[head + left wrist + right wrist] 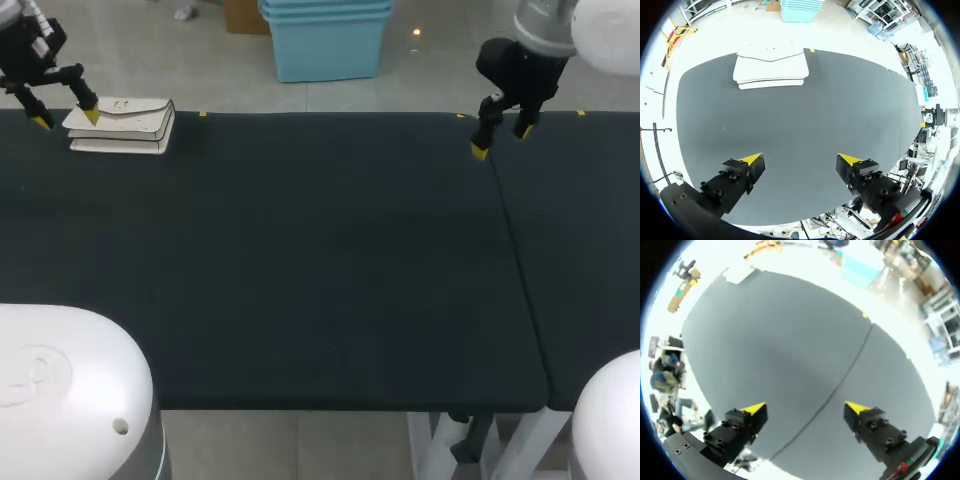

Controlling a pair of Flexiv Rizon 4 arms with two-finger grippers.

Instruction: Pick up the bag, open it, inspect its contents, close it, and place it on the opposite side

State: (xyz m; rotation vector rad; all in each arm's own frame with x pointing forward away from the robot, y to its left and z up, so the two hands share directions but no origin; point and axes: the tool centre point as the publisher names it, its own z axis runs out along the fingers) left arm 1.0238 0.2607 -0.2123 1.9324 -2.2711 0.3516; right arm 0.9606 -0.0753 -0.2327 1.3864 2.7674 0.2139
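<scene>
A cream white bag (pixel 122 127) lies flat at the table's far left corner. In the left wrist view the bag (pixel 771 70) rests well ahead of my left gripper (pixel 800 160), whose fingers stand open with nothing between them. From the head view my left gripper (pixel 66 112) hangs over the bag's left end, one yellow tip above it. My right gripper (pixel 502 140) is open near the far edge at the right, over bare table. The right wrist view shows the bag (pixel 739 274) far off across the table from my right gripper (pixel 806 407).
The dark table (pixel 320 260) has a seam (pixel 520 270) running front to back at the right. A blue bin stands on the floor beyond the far edge.
</scene>
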